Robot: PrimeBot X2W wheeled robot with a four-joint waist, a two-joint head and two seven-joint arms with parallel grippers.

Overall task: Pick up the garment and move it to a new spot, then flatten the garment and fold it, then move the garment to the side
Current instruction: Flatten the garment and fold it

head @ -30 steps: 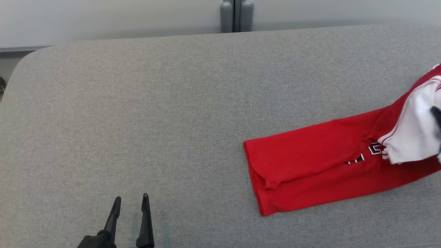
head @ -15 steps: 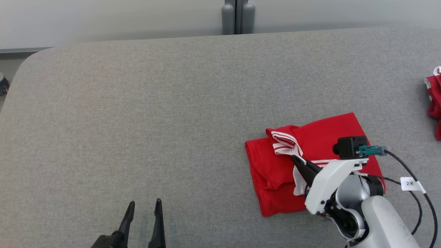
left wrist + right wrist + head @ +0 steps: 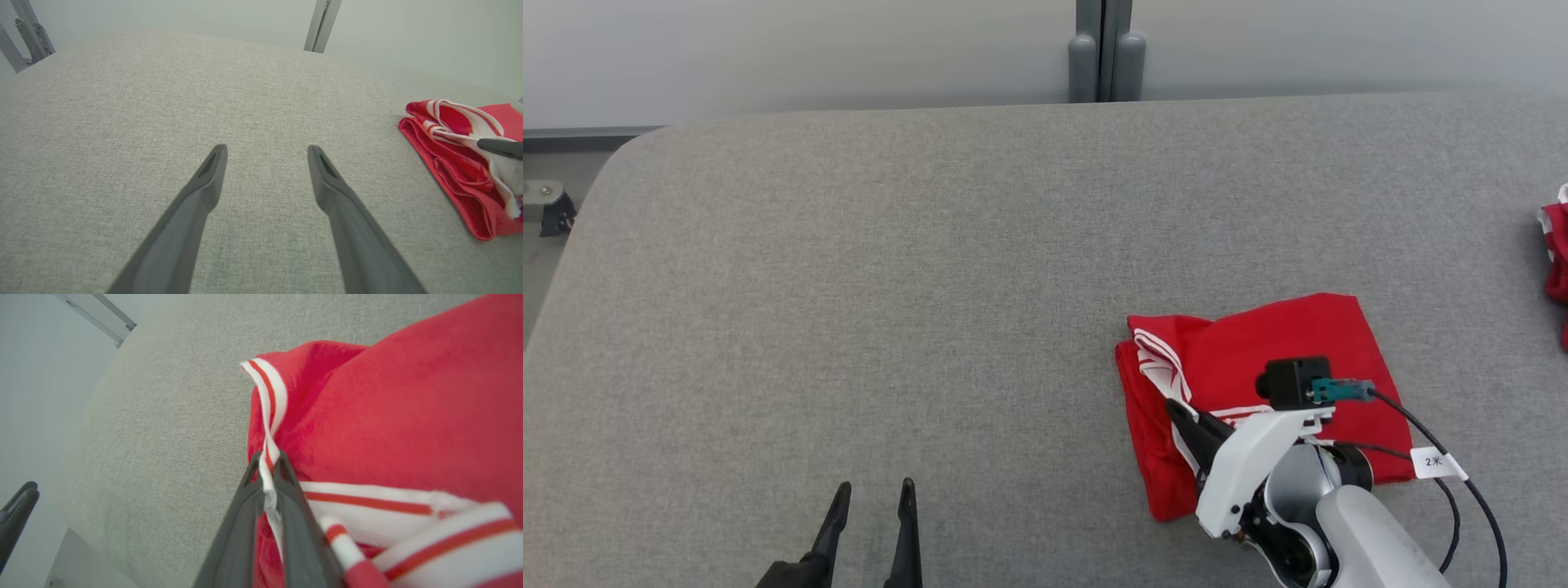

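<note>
– On the right half of the bench [image 3: 849,269], nearer its near edge than its far one, what lies there?

– The garment [image 3: 1282,343]. It is red and folded into a rough rectangle, with a white-and-red striped trim [image 3: 1156,359] showing at its left end.

– And the right gripper [image 3: 1174,406]?

– It reaches in from the near edge over the garment's near left corner, fingers pointing left and away. In the right wrist view its two dark fingers [image 3: 241,522] are pressed together on the striped trim [image 3: 267,416]. The band runs up out of the tips, twists once and meets the folded edge.

– Is the cloth off the surface?

– At the tips I cannot tell. The rest of the garment [image 3: 449,175] lies on the bench, with several layers stacked at its left edge, as the left wrist view shows.

– The left gripper [image 3: 874,487]?

– Low by the near edge, left of the middle and well apart from the garment. Its fingers are spread wide over bare grey fabric.

– Anything else?

– A second red cloth [image 3: 1556,261] lies towards the bench's right edge, well apart from the garment. A grey post [image 3: 1107,49] stands behind the far edge. The right arm carries a small black camera [image 3: 1290,382], and its black cable has a white tag [image 3: 1433,462].
</note>
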